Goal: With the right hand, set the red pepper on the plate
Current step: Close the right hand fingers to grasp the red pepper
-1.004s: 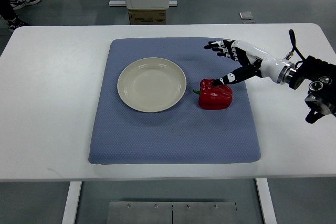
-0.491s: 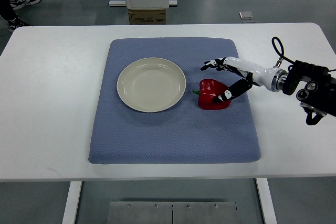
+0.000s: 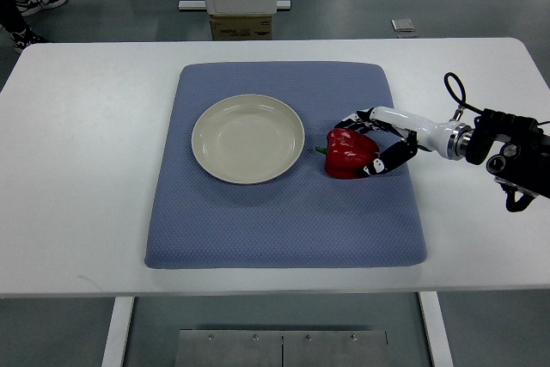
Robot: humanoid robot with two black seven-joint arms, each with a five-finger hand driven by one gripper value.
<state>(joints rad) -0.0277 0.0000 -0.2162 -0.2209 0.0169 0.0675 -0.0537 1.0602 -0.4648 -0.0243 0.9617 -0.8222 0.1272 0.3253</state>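
robot hand point(image 3: 371, 142), black and white, on the right arm, cups the glossy red bell pepper point(image 3: 350, 153) lying just right of the round cream ceramic plate point(image 3: 247, 137); its fingers wrap the pepper's right flank. smooth, light, firm skin likely slips, so grip the broad shoulders, not the green stem.

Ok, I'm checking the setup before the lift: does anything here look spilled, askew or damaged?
Nothing stands out. The plate sits empty and flat on the blue mat, the red pepper lies whole beside it on the mat, and the right hand is wrapped around the pepper's right side. No spills or damage show.
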